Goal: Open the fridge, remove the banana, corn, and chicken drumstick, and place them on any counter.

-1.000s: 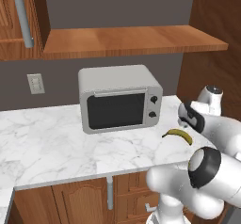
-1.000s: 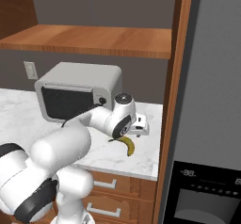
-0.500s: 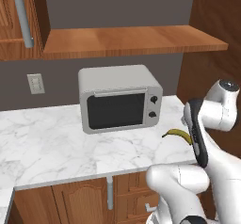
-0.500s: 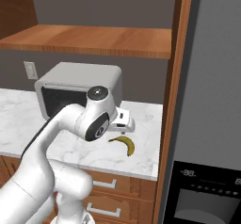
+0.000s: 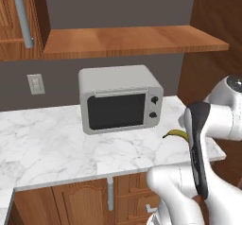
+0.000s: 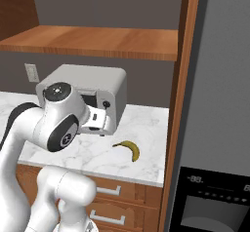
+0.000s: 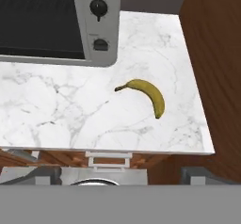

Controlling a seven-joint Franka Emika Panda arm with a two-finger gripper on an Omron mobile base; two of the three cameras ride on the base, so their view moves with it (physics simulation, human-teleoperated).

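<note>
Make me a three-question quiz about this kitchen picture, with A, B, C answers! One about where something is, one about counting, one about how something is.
1. Where is the banana?
A. in the microwave
B. on the counter
C. on the shelf

2. How many knobs are on the microwave?
A. two
B. four
C. none

3. How is the fridge door?
A. wide open
B. missing
C. closed

Answers: 1 B, it lies on the marble right of the microwave. 2 A, two dark knobs sit one above the other. 3 C, its grey front stands flat and shut.
</note>
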